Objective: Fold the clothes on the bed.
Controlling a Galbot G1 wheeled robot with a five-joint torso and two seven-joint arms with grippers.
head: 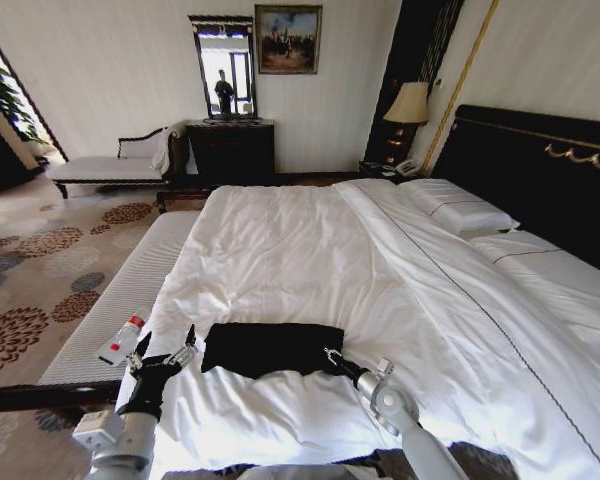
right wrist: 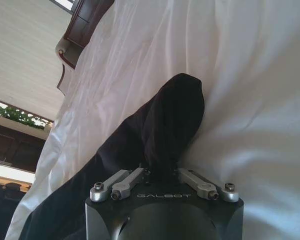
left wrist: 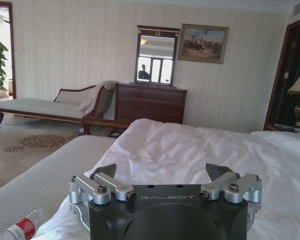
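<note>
The clothes, a black T-shirt lying as a flat folded band, rest near the foot of the bed on its white duvet. My right gripper is at the shirt's right end, shut on the fabric. In the right wrist view its fingers close on a raised ridge of the black cloth. My left gripper hovers just left of the shirt, open and apart from it. From the left wrist camera, the left gripper has its jaws spread over bare white duvet.
A grey bench runs along the bed's left side with a plastic bottle lying on it. Pillows and a dark headboard are at the far right. A chaise and dresser stand against the back wall.
</note>
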